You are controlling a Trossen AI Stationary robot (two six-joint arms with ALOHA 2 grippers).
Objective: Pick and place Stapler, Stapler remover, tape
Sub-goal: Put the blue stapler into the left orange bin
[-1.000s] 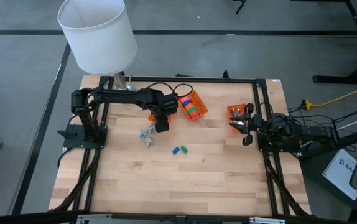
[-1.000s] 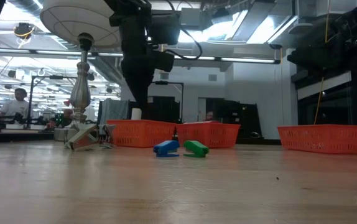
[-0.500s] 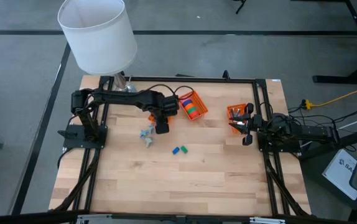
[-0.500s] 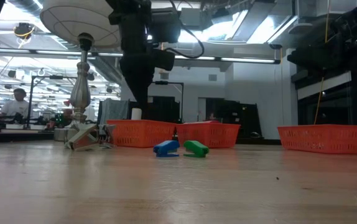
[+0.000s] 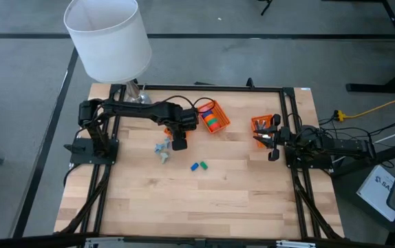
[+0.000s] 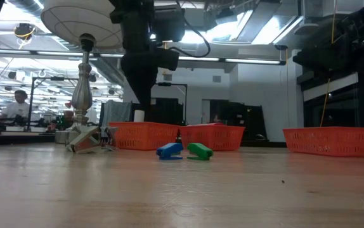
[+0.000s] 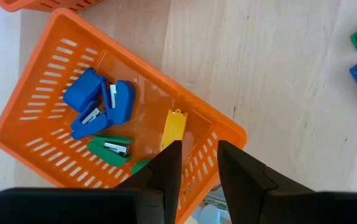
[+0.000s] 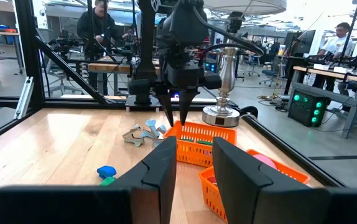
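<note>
My left gripper [image 5: 179,143] hangs open and empty above the near corner of an orange basket [image 7: 35,68]. That basket holds blue, green and yellow staplers [image 7: 101,106]. A small blue stapler [image 5: 194,167] and a green one [image 5: 202,164] lie on the wood. Grey claw-shaped staple removers [image 5: 162,149] lie to the left of the gripper. Coloured tape rolls [image 5: 211,118] sit in a second orange basket [image 5: 223,120]. My right gripper [image 5: 273,142] waits open by the right edge, beside a third basket [image 5: 261,126].
A lamp with a white shade [image 5: 108,38] stands at the far left corner, its metal base [image 8: 223,115] behind the baskets. A black frame [image 5: 290,110] runs along the table's edges. Bare wood [image 5: 197,200] fills the near half. People work at benches beyond.
My left gripper has crept a little toward the table's near edge, still open. Nothing on the table has moved.
</note>
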